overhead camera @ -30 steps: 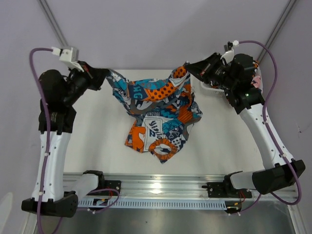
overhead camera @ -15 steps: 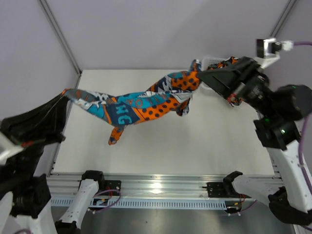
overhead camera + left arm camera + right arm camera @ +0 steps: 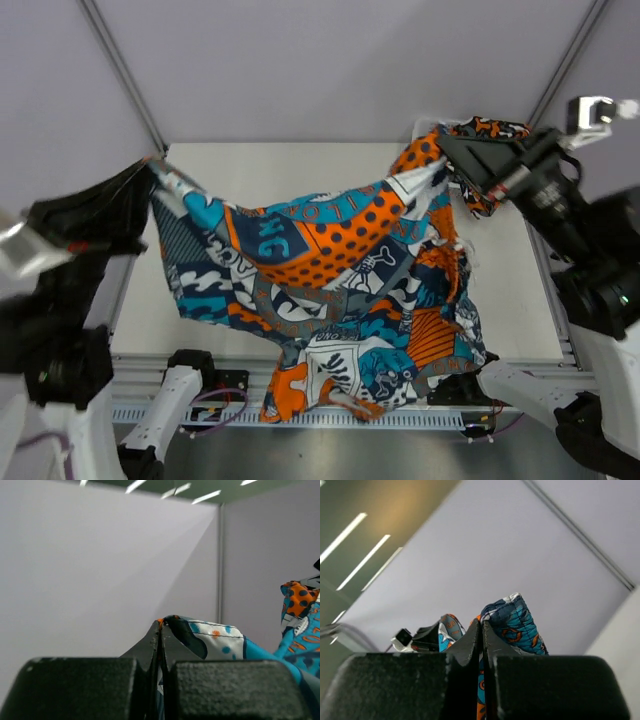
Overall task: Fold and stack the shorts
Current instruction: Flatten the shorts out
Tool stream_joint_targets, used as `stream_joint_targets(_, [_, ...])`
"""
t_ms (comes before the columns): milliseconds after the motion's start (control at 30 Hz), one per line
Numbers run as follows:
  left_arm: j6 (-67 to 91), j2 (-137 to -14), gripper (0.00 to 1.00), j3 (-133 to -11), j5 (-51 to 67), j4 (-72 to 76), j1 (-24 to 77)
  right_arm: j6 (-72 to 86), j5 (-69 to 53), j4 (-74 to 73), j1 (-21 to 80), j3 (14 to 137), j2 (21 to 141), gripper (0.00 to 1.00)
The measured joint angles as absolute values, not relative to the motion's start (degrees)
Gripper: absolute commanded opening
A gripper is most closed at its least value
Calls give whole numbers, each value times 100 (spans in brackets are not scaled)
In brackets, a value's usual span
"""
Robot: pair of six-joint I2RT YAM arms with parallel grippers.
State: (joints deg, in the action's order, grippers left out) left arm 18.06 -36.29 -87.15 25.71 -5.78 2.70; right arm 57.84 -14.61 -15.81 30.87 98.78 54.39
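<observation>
- Top external view: the patchwork shorts (image 3: 330,290), blue, teal and orange, are held up in the air and spread wide between the two arms.
- The left claw (image 3: 152,178) is over the left edge of the table (image 3: 300,160), close to the far left corner. It is clenched on one top corner of the patchwork shorts.
- The right claw (image 3: 445,152) is over the far right corner of the table. It is clenched on the other top corner of the same shorts.
- The cloth sags in the middle and hangs down like a curtain. In this view its bottom part covers the near edge of the table and part of the metal rail (image 3: 160,412) there.
- Behind the right claw, at the far right corner, some camouflage shorts (image 3: 492,128) in orange, black and white peek out.
- Left wrist view: the two black fingers of the left claw (image 3: 161,629) are pressed tight together with a thin bit of the shorts' edge (image 3: 220,639) pinched between them.
- Right wrist view: the right claw (image 3: 482,628) is squeezed shut too, and a fold of blue and orange cloth (image 3: 512,621) sticks up from between its fingers.
</observation>
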Motion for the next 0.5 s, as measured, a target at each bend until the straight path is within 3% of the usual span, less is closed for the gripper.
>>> stream_joint_targets(333, [2252, -5570, 0, -5889, 1800, 128, 266, 6375, -1852, -1905, 1638, 7723, 7459, 0])
stream_joint_targets(500, [2679, -6460, 0, -4860, 1131, 556, 266, 6801, -1883, -1839, 1302, 7771, 9159, 0])
